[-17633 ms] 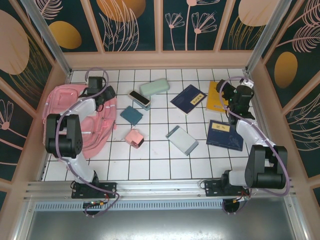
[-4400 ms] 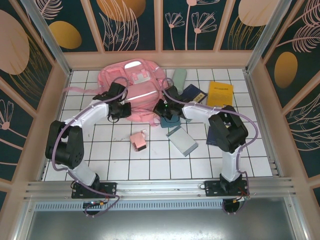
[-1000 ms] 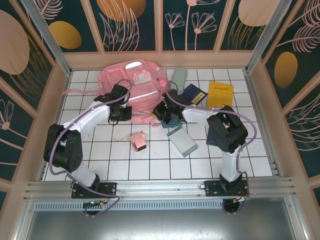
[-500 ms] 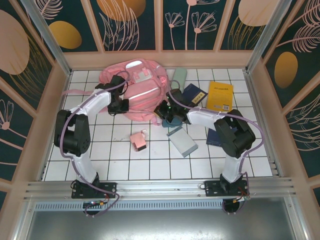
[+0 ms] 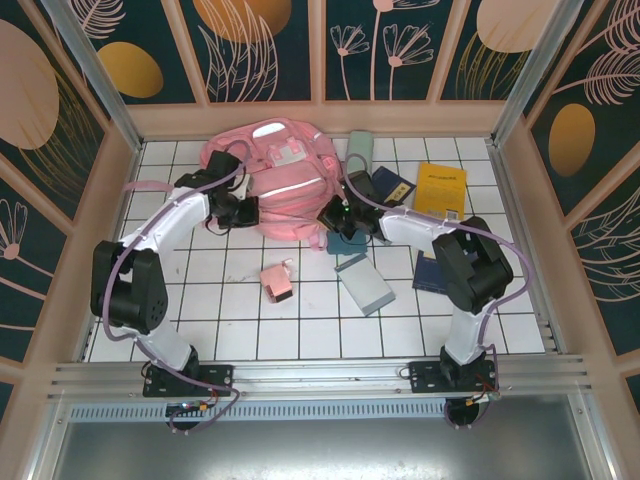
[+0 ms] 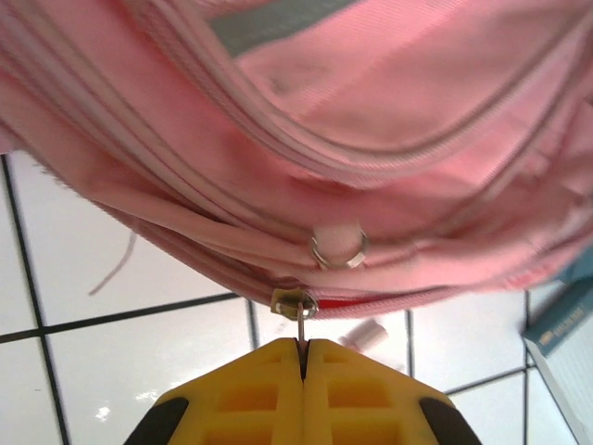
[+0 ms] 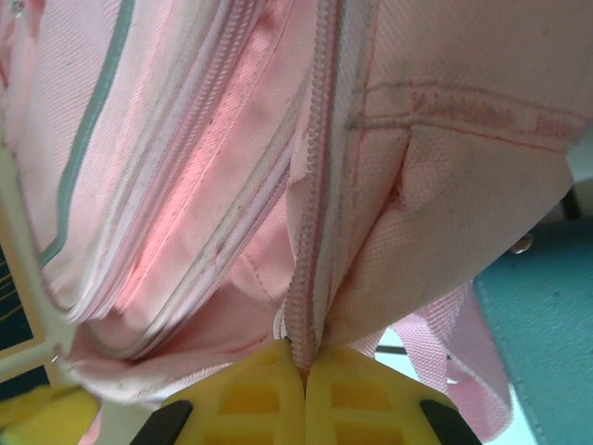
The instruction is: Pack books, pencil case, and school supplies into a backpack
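Backpack point(image 5: 272, 185) lies far-centre on the surface point(image 5: 300, 320), long axis roughly 12-to-6 in the top view. Its zipper pull point(image 6: 296, 306) sits at 12 o'clock of the left end effector point(image 6: 301, 345), fingers closed flat on the tab. The right end effector point(image 7: 304, 357), at the bag's 4 o'clock edge, is pinched tight on zipper-seam fabric. Both arms touch the bag; likely left pulls, right braces.

White tiled tabletop point(image 5: 300, 330), dark floral wall panels point(image 5: 270, 50), aluminium front rail point(image 5: 320, 372)

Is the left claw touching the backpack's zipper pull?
Touching. Left wrist view: the left claw is shut on the thin metal zipper pull hanging from the pink backpack.
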Available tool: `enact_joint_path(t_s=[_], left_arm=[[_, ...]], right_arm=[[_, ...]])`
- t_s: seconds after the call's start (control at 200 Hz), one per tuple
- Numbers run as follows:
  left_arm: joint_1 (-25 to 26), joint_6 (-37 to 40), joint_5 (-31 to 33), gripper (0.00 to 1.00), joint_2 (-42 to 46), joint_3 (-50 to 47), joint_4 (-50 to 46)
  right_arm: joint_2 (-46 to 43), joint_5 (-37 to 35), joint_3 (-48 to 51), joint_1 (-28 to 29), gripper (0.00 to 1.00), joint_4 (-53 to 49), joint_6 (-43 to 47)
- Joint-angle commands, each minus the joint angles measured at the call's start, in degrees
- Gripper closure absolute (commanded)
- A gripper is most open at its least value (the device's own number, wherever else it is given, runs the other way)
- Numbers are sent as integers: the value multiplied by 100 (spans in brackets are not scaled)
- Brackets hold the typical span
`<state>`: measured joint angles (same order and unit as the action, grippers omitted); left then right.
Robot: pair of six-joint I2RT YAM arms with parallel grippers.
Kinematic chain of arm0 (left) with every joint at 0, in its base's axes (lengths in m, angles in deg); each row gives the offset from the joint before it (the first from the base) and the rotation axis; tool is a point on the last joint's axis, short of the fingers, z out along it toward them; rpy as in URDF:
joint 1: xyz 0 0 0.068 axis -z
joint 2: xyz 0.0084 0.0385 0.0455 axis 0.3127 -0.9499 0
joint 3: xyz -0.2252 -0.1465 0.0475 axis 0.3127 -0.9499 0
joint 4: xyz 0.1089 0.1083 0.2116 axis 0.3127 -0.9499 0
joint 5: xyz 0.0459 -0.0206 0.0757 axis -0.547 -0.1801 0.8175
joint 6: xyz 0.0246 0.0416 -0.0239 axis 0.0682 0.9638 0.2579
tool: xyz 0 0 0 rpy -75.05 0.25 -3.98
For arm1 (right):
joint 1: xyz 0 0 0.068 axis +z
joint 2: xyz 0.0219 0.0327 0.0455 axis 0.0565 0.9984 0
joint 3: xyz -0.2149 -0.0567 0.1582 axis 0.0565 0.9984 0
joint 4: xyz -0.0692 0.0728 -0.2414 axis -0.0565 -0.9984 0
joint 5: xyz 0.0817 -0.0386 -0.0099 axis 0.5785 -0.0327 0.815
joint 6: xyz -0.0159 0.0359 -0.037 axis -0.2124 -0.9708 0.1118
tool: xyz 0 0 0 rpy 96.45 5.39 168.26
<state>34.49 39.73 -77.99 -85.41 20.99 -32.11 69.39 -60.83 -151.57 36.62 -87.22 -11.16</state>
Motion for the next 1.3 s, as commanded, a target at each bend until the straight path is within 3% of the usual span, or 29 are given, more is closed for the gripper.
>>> enact_joint_path(t_s=[0.0,0.14,0.26,0.365,0.485,0.57,0.635,0.75,0.926,1.031,1.296], left_arm=[[221,21,-373,100,276,-171,220],[218,90,-48,100,352,-429,182],[165,-3,1415,100,368,-452,-11],[-227,-141,2348,100,242,-454,-129],[-698,-251,3224,100,131,-462,-50],[-813,-263,3484,100,-23,-298,78],[-828,-248,3295,100,-200,-90,124],[-791,-185,1851,100,-114,82,314],[-735,-380,1100,100,240,-317,434],[-676,-538,628,77,512,-717,638],[-146,-792,204,69,683,-1144,1065]], right_arm=[[203,-433,-225,-170,100,-138,217],[192,-493,-239,-174,100,-194,253],[124,-520,-163,-174,100,-209,277],[25,-535,-49,-172,100,-204,296],[-114,-547,122,-376,100,-177,302],[-206,-553,215,-410,100,-136,326],[-234,-556,252,-415,100,-133,332],[-246,-530,277,-416,100,-99,340],[-152,-402,159,-421,100,-9,429],[27,-308,-68,-434,100,-134,647],[432,-353,-633,-714,100,-571,1433]])
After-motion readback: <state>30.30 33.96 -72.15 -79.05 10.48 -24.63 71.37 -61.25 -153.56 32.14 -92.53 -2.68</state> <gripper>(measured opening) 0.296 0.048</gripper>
